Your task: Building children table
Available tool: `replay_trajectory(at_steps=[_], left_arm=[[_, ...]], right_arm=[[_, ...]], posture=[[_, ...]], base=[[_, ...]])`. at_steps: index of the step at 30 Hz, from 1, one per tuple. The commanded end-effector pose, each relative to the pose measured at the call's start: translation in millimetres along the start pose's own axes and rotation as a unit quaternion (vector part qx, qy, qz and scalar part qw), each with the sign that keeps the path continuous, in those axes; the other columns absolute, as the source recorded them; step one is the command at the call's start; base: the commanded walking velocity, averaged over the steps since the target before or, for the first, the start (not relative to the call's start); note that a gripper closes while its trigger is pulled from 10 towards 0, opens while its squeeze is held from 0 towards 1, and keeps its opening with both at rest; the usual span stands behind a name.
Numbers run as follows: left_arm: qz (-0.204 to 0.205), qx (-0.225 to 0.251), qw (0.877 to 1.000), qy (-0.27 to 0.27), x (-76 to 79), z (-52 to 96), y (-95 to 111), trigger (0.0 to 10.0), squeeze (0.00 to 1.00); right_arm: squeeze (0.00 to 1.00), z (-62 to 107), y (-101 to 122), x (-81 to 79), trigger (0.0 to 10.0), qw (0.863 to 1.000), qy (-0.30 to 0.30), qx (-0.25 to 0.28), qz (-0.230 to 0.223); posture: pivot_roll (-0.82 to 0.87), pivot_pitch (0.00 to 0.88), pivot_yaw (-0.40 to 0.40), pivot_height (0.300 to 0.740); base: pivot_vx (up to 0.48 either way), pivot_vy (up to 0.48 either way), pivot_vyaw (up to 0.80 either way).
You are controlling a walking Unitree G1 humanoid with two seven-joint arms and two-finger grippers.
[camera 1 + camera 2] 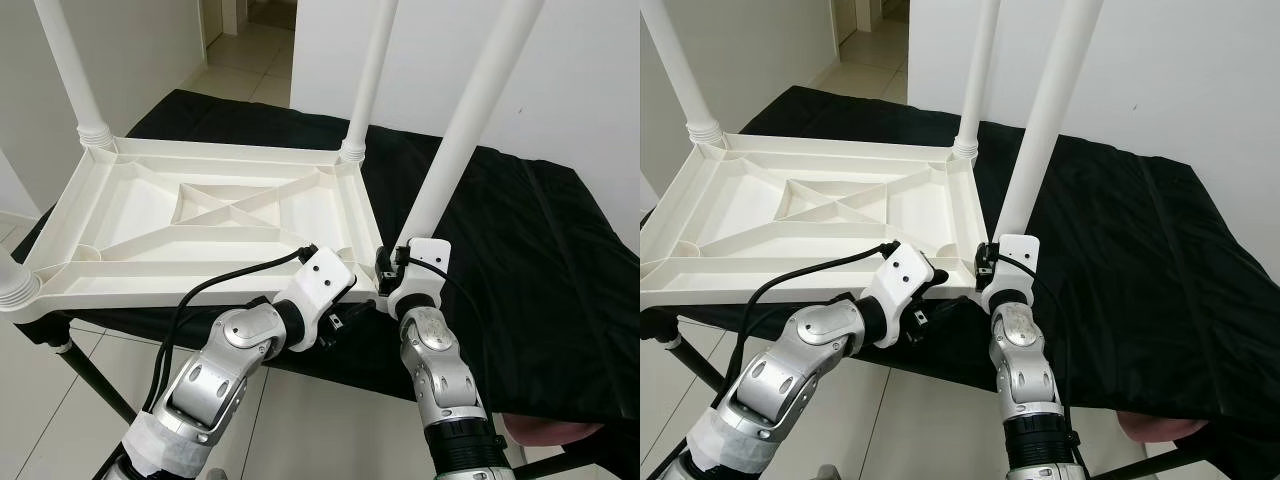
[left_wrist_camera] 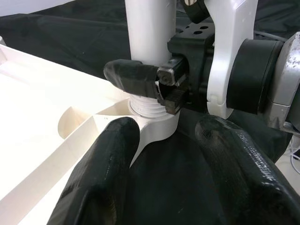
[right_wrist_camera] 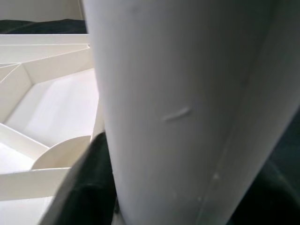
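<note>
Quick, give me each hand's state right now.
Left hand: open, fingers spread just before the corner socket of the tabletop, holding nothing.
Right hand: shut on the table leg near its threaded base.

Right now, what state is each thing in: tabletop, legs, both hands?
Tabletop: upside down on the black cloth, ribs up.
Near right leg: upright in its corner socket, thread still showing.
Other legs: standing in their corners.
Right hand: shut on near right leg's base.
Left hand: open, at that corner.
</note>
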State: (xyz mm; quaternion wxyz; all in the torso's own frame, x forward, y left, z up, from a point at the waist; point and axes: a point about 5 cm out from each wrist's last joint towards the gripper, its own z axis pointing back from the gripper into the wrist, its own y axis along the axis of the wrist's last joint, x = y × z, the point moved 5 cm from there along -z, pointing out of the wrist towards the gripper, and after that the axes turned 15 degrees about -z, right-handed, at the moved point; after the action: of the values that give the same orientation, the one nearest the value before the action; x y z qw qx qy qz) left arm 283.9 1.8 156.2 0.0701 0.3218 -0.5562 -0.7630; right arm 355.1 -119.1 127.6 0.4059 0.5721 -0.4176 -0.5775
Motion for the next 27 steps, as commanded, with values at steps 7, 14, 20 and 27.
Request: replay_trajectory(at_steps=[7,14,20,27], left_arm=[[-0.006,-0.004,1.000,0.014,-3.8,-1.0,0,10.0,0.00],[-0.007,-0.003,1.000,0.016,-4.7,-1.3,1,10.0,0.00],[-0.010,-0.005,1.000,0.018,-6.8,-1.6,0,10.0,0.00],[-0.012,-0.003,1.000,0.019,-8.5,-1.7,1,10.0,0.00]], right_arm=[[1.00,2.6,3,-0.1,10.0,1.000,0.023,0.004,-0.020],[1.00,-0.9,4,2.3,10.0,0.997,0.075,-0.015,0.001],[0.00,-2.0,-6,1.3,10.0,0.979,0.191,-0.070,0.022],[0.00,-9.2,-5,8.5,10.0,0.966,0.238,-0.082,0.052]], posture=[[0.03,0.000,-0.086,0.740],[0.04,0.000,-0.089,0.740],[0.04,0.000,-0.089,0.740],[0.04,0.000,-0.085,0.740]], base=[[0.000,0.000,0.00],[0.000,0.000,0.00],[0.000,0.000,0.00],[0.000,0.000,0.00]])
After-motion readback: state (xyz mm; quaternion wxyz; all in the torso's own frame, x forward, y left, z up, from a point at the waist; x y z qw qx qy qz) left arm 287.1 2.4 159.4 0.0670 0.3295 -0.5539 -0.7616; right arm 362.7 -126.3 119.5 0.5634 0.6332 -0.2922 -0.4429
